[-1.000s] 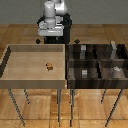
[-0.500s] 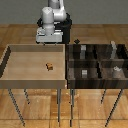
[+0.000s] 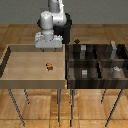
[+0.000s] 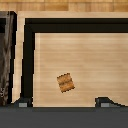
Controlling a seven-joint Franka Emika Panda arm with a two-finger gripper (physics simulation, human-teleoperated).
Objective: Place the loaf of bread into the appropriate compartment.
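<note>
The loaf of bread (image 3: 49, 66) is a tiny orange-brown block lying on the floor of the light wooden tray (image 3: 15, 70), on the bin's side of its middle. My gripper (image 3: 48, 49) hangs above the tray's far side, a little behind the loaf and clear of it. In the wrist view the loaf of bread (image 4: 65, 83) lies on the tray floor between the two fingertips (image 4: 105, 102) but well ahead of them. The gripper (image 4: 63, 103) is open and holds nothing.
A dark bin with several compartments (image 3: 97, 62) stands at the exterior view's right, against the tray. Small grey blocks (image 3: 85, 73) sit in some compartments. A small dark object (image 3: 76, 41) is beyond the bin's far rim. The tray has raised walls.
The arm has shifted toward the exterior view's left and come lower over the tray, nearer the loaf. The loaf has not moved.
</note>
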